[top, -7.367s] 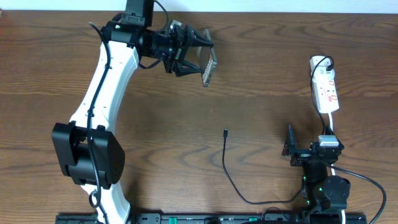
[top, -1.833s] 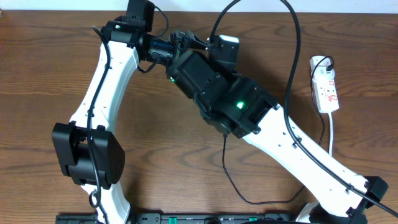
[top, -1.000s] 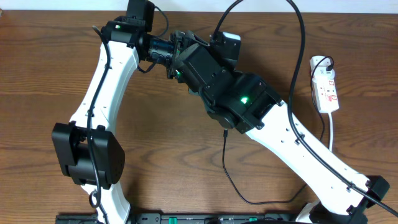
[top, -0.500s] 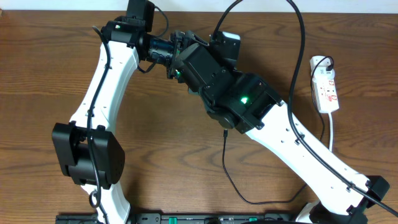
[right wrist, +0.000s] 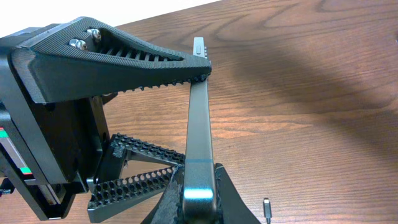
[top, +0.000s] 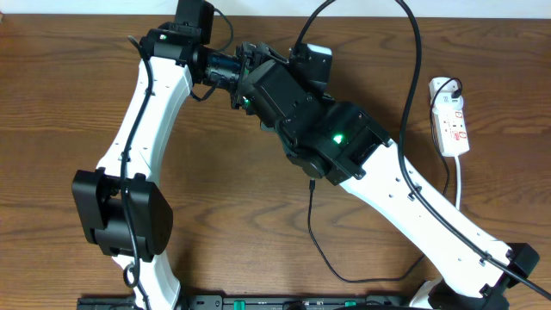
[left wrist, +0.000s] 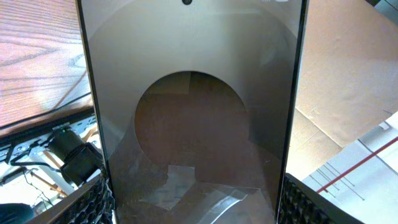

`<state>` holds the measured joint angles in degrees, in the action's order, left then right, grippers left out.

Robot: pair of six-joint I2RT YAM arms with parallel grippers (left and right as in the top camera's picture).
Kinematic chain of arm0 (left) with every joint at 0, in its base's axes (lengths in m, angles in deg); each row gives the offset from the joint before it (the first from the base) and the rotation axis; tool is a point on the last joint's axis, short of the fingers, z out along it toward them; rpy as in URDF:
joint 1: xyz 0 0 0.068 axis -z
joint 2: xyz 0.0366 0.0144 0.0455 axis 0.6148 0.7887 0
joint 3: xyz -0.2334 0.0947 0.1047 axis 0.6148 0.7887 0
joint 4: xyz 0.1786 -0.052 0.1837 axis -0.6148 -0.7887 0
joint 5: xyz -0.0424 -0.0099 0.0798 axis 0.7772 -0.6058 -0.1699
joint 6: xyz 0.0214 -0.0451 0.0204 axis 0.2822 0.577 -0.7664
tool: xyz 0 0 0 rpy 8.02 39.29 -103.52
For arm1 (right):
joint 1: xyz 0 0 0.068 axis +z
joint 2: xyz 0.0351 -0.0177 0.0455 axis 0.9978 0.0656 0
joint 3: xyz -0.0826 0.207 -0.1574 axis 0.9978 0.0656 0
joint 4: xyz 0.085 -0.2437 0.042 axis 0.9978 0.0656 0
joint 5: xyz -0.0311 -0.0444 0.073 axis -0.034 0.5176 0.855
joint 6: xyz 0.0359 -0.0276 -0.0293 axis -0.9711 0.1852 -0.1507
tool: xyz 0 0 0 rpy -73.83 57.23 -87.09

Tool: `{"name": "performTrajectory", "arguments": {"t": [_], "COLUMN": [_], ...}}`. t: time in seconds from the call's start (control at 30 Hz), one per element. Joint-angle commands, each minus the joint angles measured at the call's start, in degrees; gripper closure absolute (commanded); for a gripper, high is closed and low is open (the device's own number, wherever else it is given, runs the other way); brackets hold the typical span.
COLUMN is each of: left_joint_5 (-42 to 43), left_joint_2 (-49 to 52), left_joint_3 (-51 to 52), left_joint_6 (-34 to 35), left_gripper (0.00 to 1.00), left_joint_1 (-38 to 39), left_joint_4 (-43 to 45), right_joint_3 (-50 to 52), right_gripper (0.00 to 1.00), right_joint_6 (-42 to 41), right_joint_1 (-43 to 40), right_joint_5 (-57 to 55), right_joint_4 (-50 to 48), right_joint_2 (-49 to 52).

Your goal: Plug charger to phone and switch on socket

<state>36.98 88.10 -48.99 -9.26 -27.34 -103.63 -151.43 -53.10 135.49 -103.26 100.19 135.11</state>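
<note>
Your left hand (right wrist: pixel 194 115) clamps phone (left wrist: pixel 193 93) aloft; right hand (right wrist: pixel 199 202) pinches its near end. Charger (top: pixel 313 231) loose on counter (top: pixel 69 103), lower centre. Socket (top: pixel 451 120), right edge, untouched. Both steps remain.

The phone (right wrist: pixel 199 124), a slim dark slab, is held up off the bench (top: pixel 69 103), edge-on at centre frame in the right wrist view. In the left wrist view its glossy face fills the frame. The charger (top: pixel 310 215), a thin black cable, curves across the lower centre, its small end lying unplugged, and the white socket (top: pixel 451 120) lies at upper right with a black plug in its top end.
</note>
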Motion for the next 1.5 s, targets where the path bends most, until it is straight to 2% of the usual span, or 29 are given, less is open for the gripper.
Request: {"name": "performTrajectory", "arguments": {"t": [0.0,0.23,0.37,0.77,1.03,1.13,1.23,1.33,1.47], "left_joint_5": [3.2,3.1,2.3,-6.2,-6.6,-6.6,-8.2,-9.1,-9.2], "left_joint_2": [-0.8,-0.8,-0.8,-0.8,-0.8,-0.8,-0.8,-0.8,-0.8], "left_joint_3": [-0.6,-0.6,-0.6,-0.6,-0.6,-0.6,-0.6,-0.6,-0.6], "left_joint_6": [0.3,0.3,0.3,1.2,3.8,4.9,5.1,5.5,4.4], "left_gripper": [0.31,0.3,0.31,0.3,0.3,0.29,0.3,0.3,0.29], "left_joint_1": [-0.3,-0.3,-0.3,-0.3,-1.0,-2.1,-3.5,-5.5,-6.3], "left_joint_4": [0.1,0.4,3.8,6.6,16.4,19.9,19.8,18.5,14.0], "right_joint_3": [-1.2,-1.2,-1.2,-1.2,-1.2,-1.2,-1.2,-1.2,-1.2], "right_gripper": [0.98,0.99,0.99,0.99,0.99,0.99,0.99,0.99,0.99], "right_joint_6": [-0.7,-0.8,-1.4,-8.8,-11.1,-17.8,-22.0,-22.2,-25.5], "right_joint_1": [-0.2,-0.2,-0.2,-0.2,-0.2,-0.5,-1.2,-2.5,-3.9], "right_joint_5": [-0.8,-0.8,-0.8,-4.4,-9.5,-13.3,-14.6,-14.6,-14.6], "right_joint_4": [-0.7,-1.1,-1.7,-1.8,-1.3,0.9,2.6,2.8,2.8], "right_joint_2": [0.1,0.0,0.0,-0.9,-1.4,-1.4,-1.4,-1.4,-1.6]}}
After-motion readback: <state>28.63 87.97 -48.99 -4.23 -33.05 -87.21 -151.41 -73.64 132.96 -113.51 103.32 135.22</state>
